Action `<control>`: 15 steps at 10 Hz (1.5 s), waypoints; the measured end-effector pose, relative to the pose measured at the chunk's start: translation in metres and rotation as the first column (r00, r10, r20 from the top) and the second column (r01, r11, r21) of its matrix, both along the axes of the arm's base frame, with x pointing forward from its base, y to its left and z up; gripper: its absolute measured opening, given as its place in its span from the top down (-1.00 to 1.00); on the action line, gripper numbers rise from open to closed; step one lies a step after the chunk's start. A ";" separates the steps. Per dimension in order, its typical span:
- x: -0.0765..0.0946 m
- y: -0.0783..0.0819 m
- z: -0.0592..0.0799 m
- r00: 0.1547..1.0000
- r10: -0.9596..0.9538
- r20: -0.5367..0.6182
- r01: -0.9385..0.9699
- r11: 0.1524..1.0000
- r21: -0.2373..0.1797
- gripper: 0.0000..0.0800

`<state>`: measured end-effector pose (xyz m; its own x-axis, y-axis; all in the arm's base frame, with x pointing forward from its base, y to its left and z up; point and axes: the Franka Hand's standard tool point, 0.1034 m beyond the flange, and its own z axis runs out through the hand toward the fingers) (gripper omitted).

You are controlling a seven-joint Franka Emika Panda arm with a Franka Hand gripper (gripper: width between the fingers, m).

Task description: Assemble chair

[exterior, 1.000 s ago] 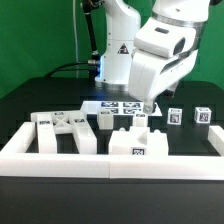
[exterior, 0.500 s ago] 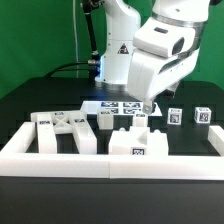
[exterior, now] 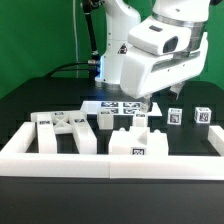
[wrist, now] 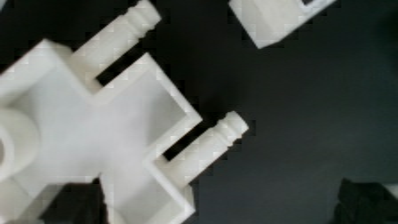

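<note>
Nearest, across the lower frame of the exterior view: long white rail (exterior: 110,160). Just behind it, lower left: chair frame piece (exterior: 62,131), lying flat. Lower centre: blocky chair part (exterior: 138,141), tag facing the camera. Farther back, right of centre: tagged post (exterior: 175,116) and second post (exterior: 203,116), upright, apart. Behind, at centre: marker board (exterior: 118,104). Just above it: gripper (exterior: 150,101), spread wide, holding nothing. Wrist view, blurred: pegged white part (wrist: 107,110) on black table (wrist: 302,90).
</note>
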<state>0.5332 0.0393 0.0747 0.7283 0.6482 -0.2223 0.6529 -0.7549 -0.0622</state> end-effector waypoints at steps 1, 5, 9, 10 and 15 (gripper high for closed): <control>0.000 0.000 0.000 0.999 -0.037 0.004 0.037 0.999 -0.007 -0.63; 0.000 0.002 0.000 0.956 -0.290 0.039 0.292 0.955 -0.056 -0.63; -0.001 0.005 0.000 0.861 -0.503 0.073 0.508 0.857 -0.084 -0.63; -0.001 0.006 0.000 0.837 -0.542 0.080 0.547 0.832 -0.088 -0.63; -0.001 0.008 0.000 0.818 -0.569 0.085 0.575 0.813 -0.090 -0.63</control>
